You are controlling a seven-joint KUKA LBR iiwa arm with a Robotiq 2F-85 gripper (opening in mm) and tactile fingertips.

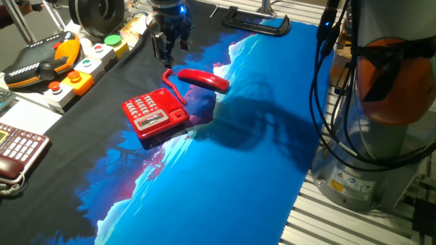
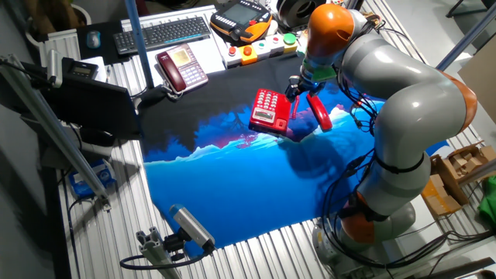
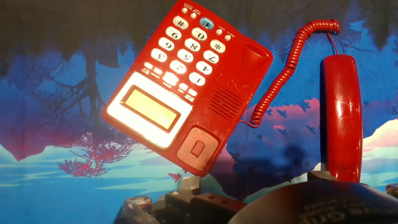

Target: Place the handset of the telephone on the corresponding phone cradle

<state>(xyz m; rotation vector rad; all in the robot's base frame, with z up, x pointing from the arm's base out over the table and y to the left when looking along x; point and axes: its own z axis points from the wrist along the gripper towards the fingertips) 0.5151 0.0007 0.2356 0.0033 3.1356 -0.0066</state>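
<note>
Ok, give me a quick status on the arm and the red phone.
Gripper raised, holding nothing. Handset off the cradle, lying beside the telephone. Coiled cord runs between them.

Open mat [image 1: 225,177] right of the telephone [image 1: 154,113]; control boxes [image 1: 75,64] crowd its left

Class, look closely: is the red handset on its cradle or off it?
Off. The handset lies on the mat beside the telephone; its cradle sits bare.
</note>
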